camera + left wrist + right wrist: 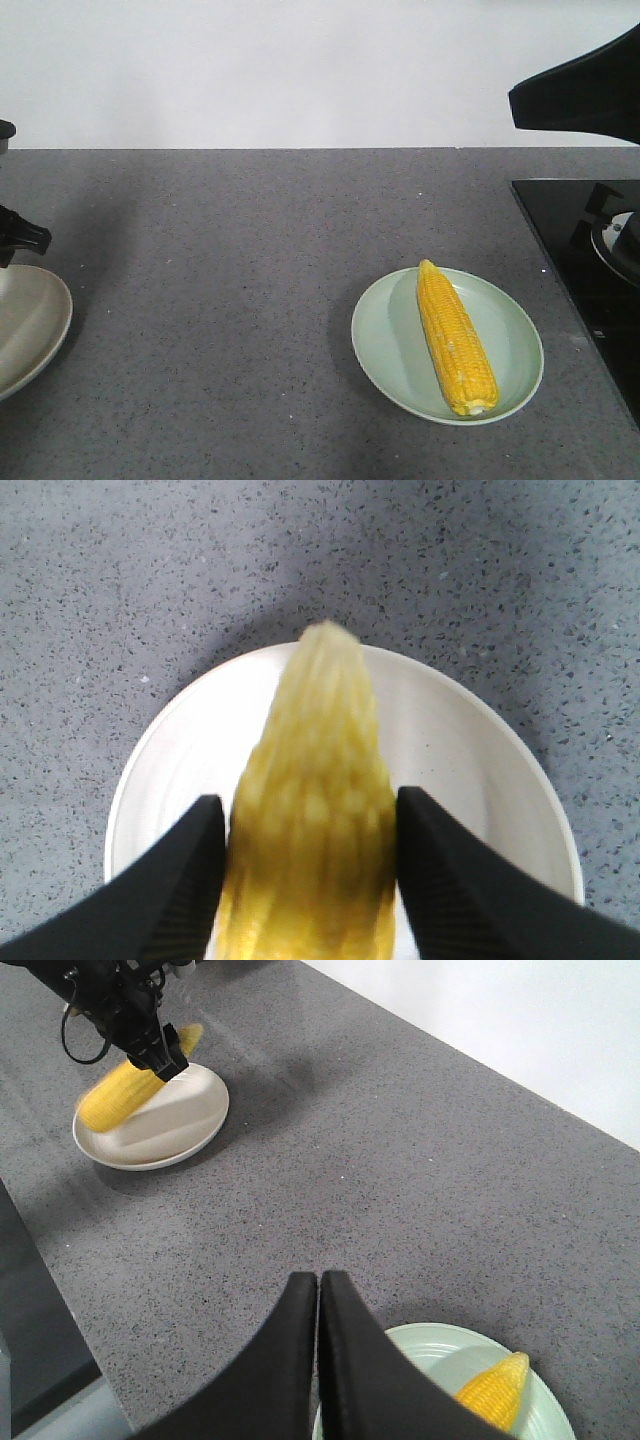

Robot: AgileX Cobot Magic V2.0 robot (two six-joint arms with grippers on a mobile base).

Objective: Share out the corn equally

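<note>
With one cob (456,340) lying on the green plate (375,335), the left claw (310,855) gripped another cob (315,800) over the cream plate (180,740), seemingly needing lowering and release, while the right claw (318,1305) hung closed, empty.

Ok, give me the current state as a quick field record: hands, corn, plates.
left hand: shut on a cob, held above the white plate
right hand: shut, empty, above the counter near the green plate
green plate: one cob lying in it
white plate: no cob resting in it
cobs visible: two
stove: at the counter's right edge
</note>
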